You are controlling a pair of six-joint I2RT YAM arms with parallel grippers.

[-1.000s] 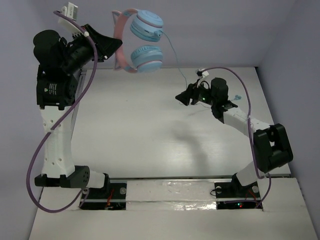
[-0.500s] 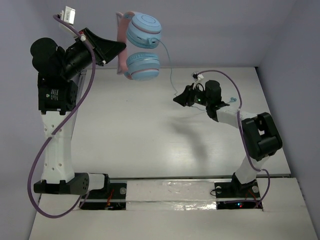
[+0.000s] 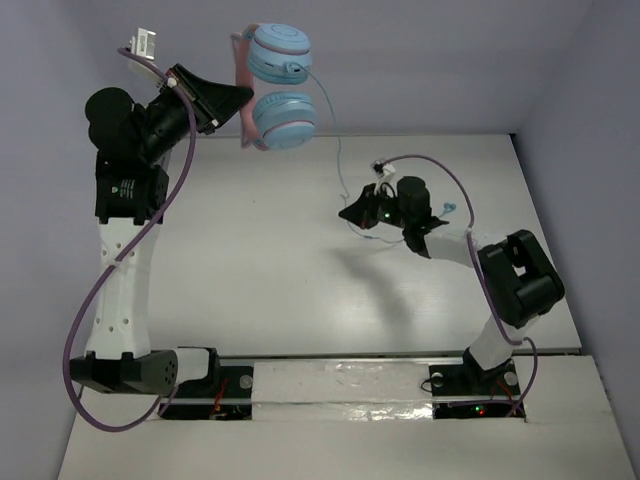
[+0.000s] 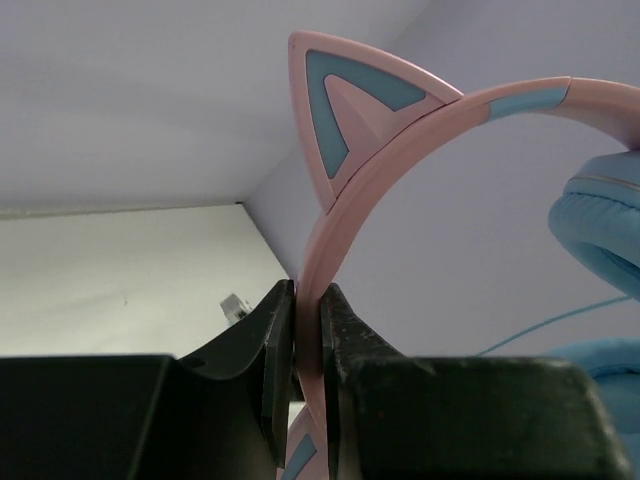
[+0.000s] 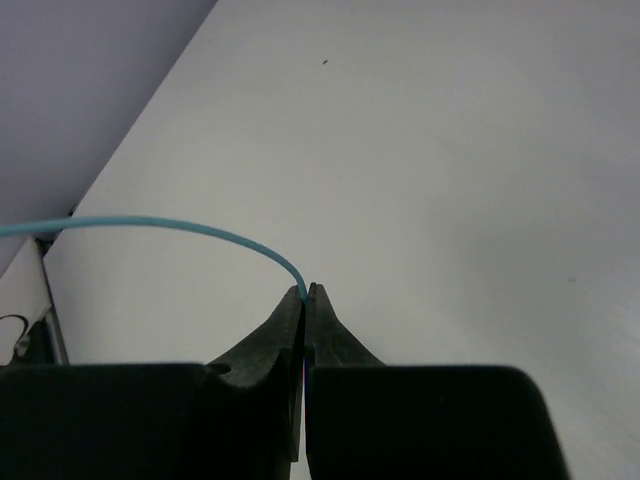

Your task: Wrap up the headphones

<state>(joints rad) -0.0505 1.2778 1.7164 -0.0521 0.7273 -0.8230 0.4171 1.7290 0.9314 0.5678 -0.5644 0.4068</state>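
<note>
My left gripper [image 4: 306, 305] pinched the pink headband [image 4: 400, 140] of the one pair of headphones [image 3: 262, 88], held high beyond the table's [image 3: 250, 260] far edge, its two blue ear cups [image 3: 285, 120] stacked. My right gripper [image 5: 306, 292] was clamped on the single thin cord [image 5: 180, 225], low over the table.
</note>
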